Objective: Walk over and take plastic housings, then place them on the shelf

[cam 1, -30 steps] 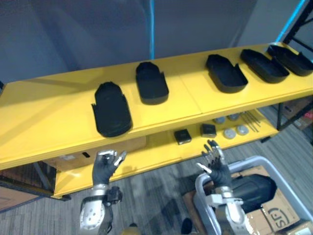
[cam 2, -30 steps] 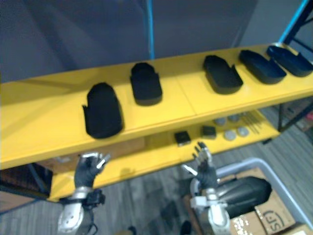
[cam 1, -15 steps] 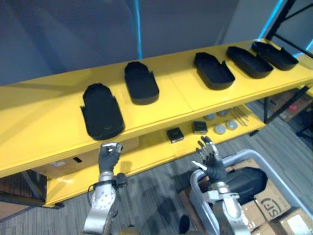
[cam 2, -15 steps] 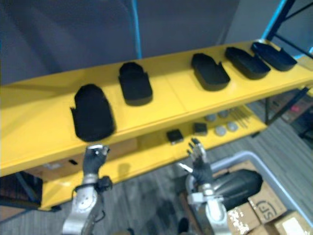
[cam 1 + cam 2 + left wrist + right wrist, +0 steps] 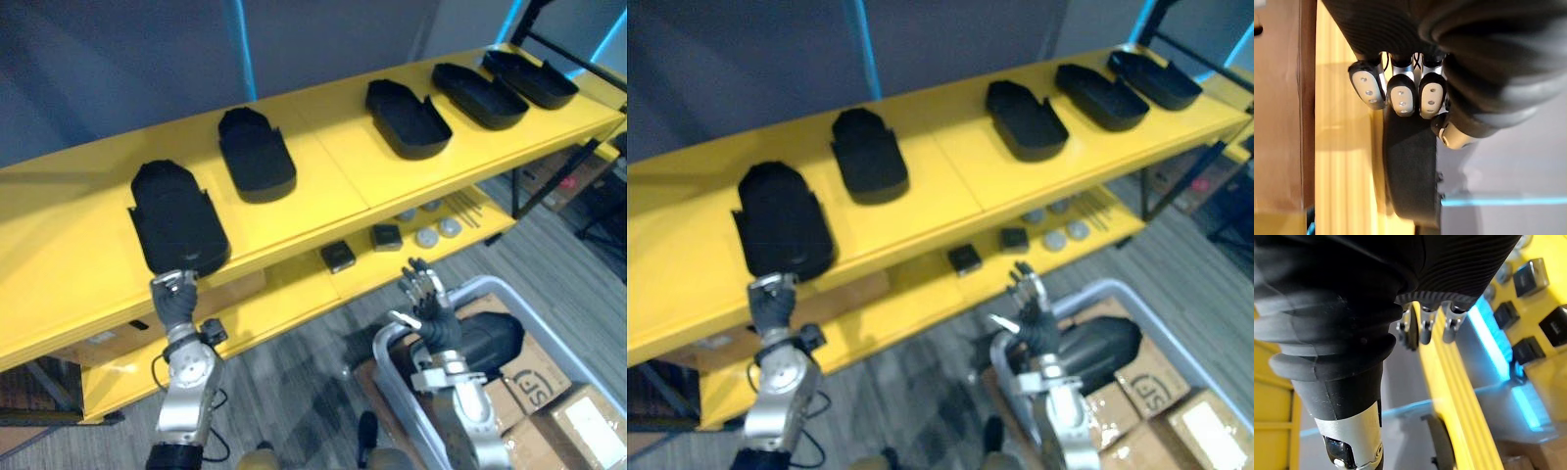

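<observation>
Left hand, lower left of frame, fingers curled in, gripping nothing, at front edge of yellow shelf. Right hand, lower centre-right, fingers spread upright, empty, by rim of grey bin. Five black plastic housings in row along top shelf, running left to upper right; leftmost housing just above left hand. Another black housing in bin. Small black boxes, grey discs on lower shelf
</observation>
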Tool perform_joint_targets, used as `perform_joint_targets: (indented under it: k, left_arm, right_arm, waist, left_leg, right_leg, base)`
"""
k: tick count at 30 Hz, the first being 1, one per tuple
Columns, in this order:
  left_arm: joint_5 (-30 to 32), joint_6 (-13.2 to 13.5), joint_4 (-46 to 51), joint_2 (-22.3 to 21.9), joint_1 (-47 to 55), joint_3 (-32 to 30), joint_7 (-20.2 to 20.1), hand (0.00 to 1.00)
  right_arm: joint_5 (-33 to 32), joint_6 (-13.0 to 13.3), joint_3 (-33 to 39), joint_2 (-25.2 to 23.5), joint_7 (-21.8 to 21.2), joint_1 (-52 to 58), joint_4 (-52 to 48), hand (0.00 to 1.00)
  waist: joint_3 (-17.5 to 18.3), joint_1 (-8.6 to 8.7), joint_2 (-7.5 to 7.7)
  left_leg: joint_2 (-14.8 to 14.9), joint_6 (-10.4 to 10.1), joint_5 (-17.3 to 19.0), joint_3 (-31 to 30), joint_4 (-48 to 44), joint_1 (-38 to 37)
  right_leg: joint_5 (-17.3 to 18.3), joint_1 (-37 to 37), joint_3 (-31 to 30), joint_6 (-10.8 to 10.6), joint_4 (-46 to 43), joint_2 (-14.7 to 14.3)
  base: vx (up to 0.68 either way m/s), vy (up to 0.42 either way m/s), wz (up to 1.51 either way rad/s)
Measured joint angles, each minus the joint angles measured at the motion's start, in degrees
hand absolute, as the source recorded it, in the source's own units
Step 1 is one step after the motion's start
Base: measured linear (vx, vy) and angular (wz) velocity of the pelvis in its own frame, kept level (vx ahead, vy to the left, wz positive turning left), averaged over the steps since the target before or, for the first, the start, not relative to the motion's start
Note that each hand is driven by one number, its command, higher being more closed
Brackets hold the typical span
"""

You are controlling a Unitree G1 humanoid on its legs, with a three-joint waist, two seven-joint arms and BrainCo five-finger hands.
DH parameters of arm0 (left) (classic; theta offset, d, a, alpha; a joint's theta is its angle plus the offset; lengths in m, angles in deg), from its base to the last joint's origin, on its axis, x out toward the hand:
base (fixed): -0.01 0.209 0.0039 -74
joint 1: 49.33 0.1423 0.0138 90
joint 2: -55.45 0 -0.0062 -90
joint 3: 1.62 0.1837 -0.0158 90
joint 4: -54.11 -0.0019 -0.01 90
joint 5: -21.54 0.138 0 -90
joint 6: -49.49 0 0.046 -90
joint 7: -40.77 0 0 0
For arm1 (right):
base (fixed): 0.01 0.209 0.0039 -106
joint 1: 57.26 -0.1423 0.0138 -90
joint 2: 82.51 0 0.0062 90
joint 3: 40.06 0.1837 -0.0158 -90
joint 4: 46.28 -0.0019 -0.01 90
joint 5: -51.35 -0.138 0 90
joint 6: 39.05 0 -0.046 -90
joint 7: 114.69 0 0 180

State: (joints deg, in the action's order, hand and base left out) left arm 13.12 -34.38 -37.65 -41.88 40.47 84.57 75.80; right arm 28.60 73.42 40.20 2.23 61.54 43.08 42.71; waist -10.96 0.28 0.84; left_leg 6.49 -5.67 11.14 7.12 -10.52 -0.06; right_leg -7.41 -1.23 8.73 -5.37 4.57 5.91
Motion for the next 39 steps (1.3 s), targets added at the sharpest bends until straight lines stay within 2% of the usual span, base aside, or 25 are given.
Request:
perform_joint_targets:
  k: [10,15,20,23,29,36,37,39]
  left_arm:
    - [-0.15,-0.07,-3.86,1.21,-4.52,-3.49,4.74,1.00]
    - [-0.48,-0.06,-6.61,3.32,-7.66,-7.34,5.31,1.00]
    - [-0.79,0.92,-9.73,5.91,-10.34,-7.40,5.21,1.00]
    - [-0.75,1.05,-10.81,7.30,-12.75,-7.45,5.24,1.00]
    - [-0.87,0.95,-13.78,9.13,-16.36,-7.41,5.41,1.00]
    - [-3.04,0.96,-18.35,13.53,-21.17,-8.10,7.42,1.00]
    - [-3.03,0.97,-18.35,13.49,-21.17,-8.62,7.58,0.00]
    - [-3.06,0.96,-16.11,13.13,-20.62,-10.93,9.47,0.00]
  right_arm:
    - [0.00,-0.20,1.22,0.40,0.05,-1.08,0.00,0.00]
    - [-0.03,-0.21,1.88,0.96,0.06,-2.06,-0.05,0.00]
    - [-0.12,-0.24,1.92,1.48,-0.05,-2.08,-0.71,0.00]
    - [-0.28,-0.25,1.90,1.89,-0.15,-2.94,-1.09,0.00]
    - [-1.19,-0.28,1.71,2.33,0.01,-4.29,-1.22,0.00]
    - [-1.29,-0.28,1.67,2.77,0.00,-4.65,-2.44,0.00]
    - [-1.29,-0.28,1.67,2.77,0.00,-4.67,-2.62,0.00]
    - [-1.25,-0.27,1.67,2.46,0.04,-4.26,-3.11,0.00]
  waist:
    - [-1.61,0.52,-0.17]
    - [-3.00,0.62,-0.21]
    - [-3.13,0.62,-0.20]
    - [-4.76,0.62,0.23]
    - [-5.68,0.82,0.37]
    - [-6.66,0.92,1.00]
    - [-6.66,0.97,1.00]
    - [-6.66,1.00,0.99]
  left_leg:
    - [0.01,0.01,0.07,1.56,-0.10,0.07]
    - [0.00,0.04,0.09,2.66,-0.10,0.22]
    - [-0.07,0.12,0.13,2.74,-0.34,0.96]
    - [-0.09,0.20,0.18,2.76,-1.27,1.42]
    - [-0.15,0.21,0.19,2.92,-2.00,2.42]
    - [-0.17,0.21,0.20,2.92,-2.21,3.52]
    - [-0.16,0.21,0.20,2.92,-2.24,3.52]
    - [-0.11,0.21,0.20,2.76,-2.12,3.52]
  right_leg:
    - [-0.02,-1.75,-1.76,-0.04,-1.20,0.00]
    - [-0.02,-2.84,-2.82,-0.04,-1.87,-0.01]
    - [-0.03,-3.60,-2.99,-0.05,-2.07,0.08]
    - [-0.24,-3.85,-3.46,-0.08,-2.16,0.14]
    - [-0.49,-4.87,-4.08,-0.10,-2.36,0.17]
    - [-0.87,-5.96,-4.21,0.02,-2.45,0.19]
    - [-0.87,-5.95,-4.21,0.02,-2.44,0.18]
    - [-0.87,-5.87,-4.05,0.03,-2.40,0.10]
  base:
    - [-0.03,0.005,-0.09]
    - [-0.03,0.003,-0.09]
    - [-0.01,0.002,-0.02]
    - [-0.04,0.002,-0.04]
    - [-0.03,-0.004,-0.03]
    - [-0.03,-0.007,0.00]
    - [0.00,0.000,0.00]
    - [0.00,0.000,0.00]
